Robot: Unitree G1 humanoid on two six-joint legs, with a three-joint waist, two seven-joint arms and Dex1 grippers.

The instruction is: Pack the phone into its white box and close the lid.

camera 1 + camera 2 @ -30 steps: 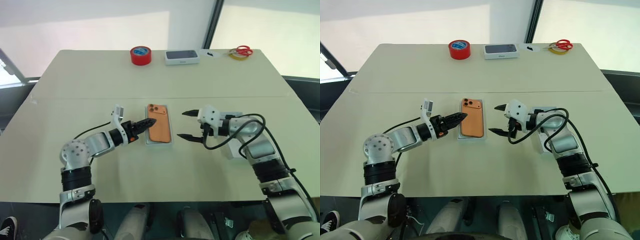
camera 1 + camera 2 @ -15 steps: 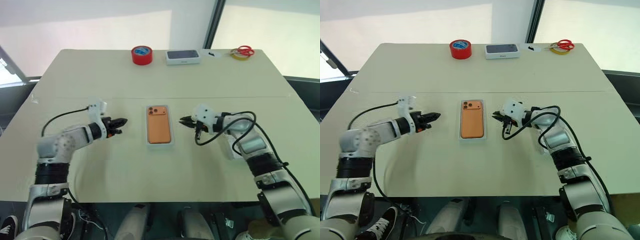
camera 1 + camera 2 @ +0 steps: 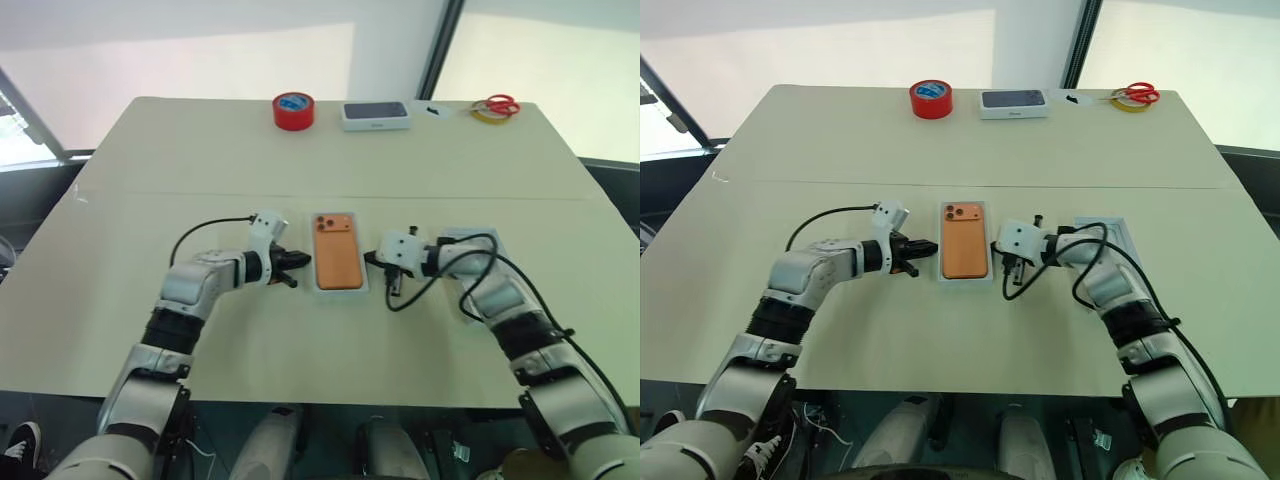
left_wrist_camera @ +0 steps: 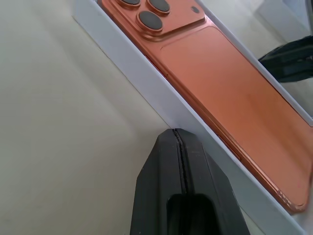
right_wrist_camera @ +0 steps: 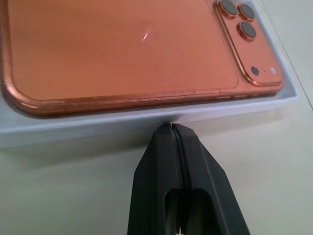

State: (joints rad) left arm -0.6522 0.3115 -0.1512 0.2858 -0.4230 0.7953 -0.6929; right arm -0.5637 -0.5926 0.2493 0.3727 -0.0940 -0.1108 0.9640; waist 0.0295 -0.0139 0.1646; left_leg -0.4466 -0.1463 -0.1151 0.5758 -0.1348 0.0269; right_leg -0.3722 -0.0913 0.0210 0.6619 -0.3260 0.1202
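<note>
While the orange phone (image 3: 337, 252) lies camera-side up inside the white box (image 3: 338, 288) at mid-counter (image 3: 150, 170), you have both grippers pinched fully together and holding nothing. Your left gripper (image 3: 292, 264) sits just beside the box's left wall, your right gripper (image 3: 375, 258) just beside its right wall, tips pointing at the cardboard. Right of the box, partly behind your right arm, lies the lid (image 3: 470, 237). Well beyond the box stand red tape (image 3: 293, 110) and a smaller white box (image 3: 375, 116).

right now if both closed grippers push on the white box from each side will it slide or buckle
The white box likely slides easily: shallow, flat on the smooth table. Its thin cardboard walls may flex under the left gripper and right gripper. The phone inside probably adds weight and stiffness.
</note>
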